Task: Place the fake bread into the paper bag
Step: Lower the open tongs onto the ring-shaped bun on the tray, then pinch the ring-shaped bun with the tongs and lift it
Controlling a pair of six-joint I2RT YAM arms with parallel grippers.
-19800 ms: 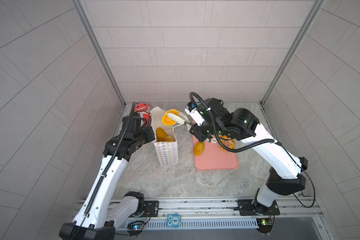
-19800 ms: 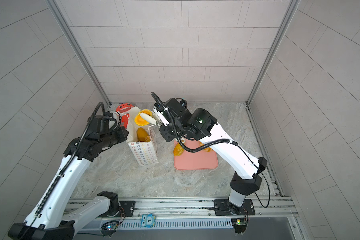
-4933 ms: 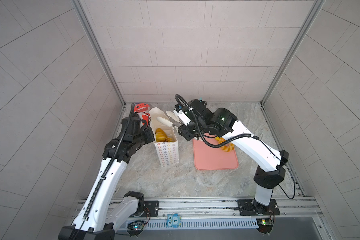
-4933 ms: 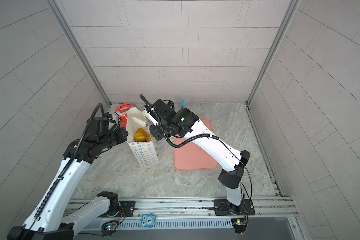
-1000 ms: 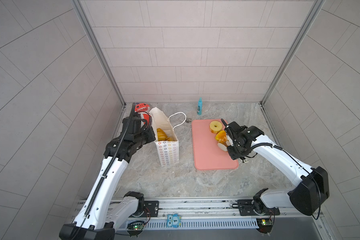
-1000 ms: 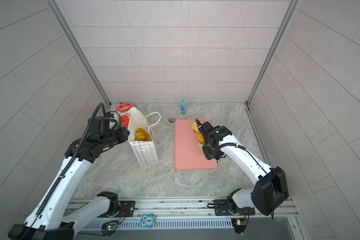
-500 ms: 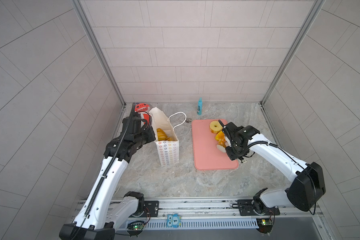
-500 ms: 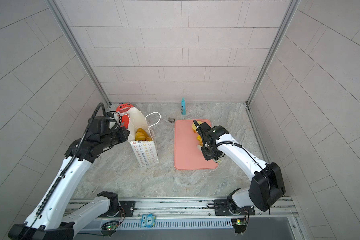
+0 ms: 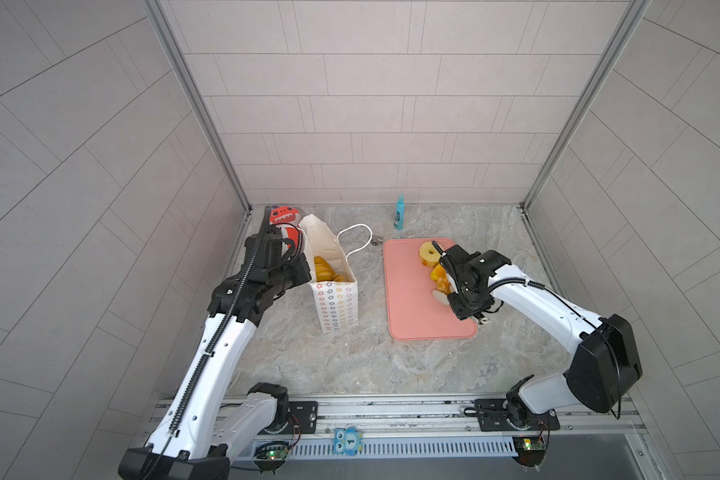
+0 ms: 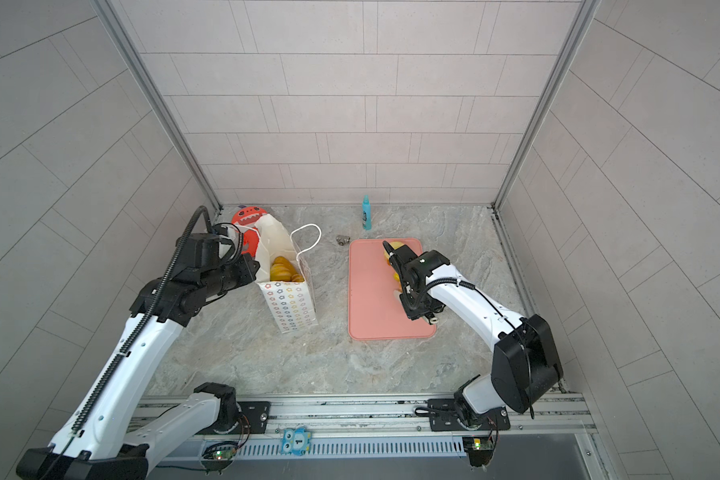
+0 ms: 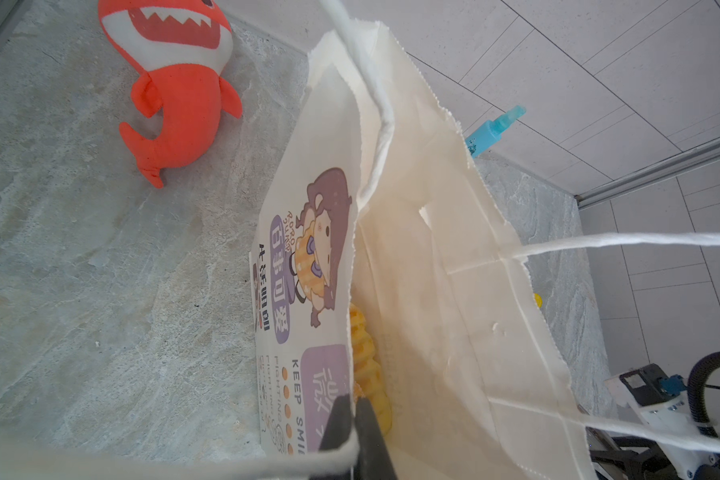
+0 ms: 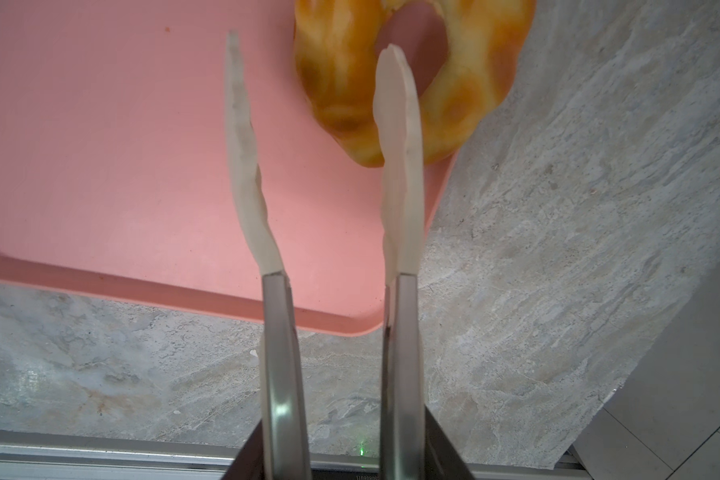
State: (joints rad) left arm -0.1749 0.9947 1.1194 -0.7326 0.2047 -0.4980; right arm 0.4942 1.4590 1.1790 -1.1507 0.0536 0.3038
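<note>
Matt white paper bag (image 11: 433,311), plush cloth shark (image 11: 175,95), smooth pink plastic tray (image 12: 100,166), veined stone-look table (image 11: 80,291)

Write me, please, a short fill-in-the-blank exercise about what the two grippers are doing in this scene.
1. The left gripper is ___ on a wall of the paper bag.
2. The right gripper holds its jaws ___ near the ring-shaped bread.
3. The ring-shaped bread lies on the ___ tray.
Missing words: shut; open; pink.
</note>
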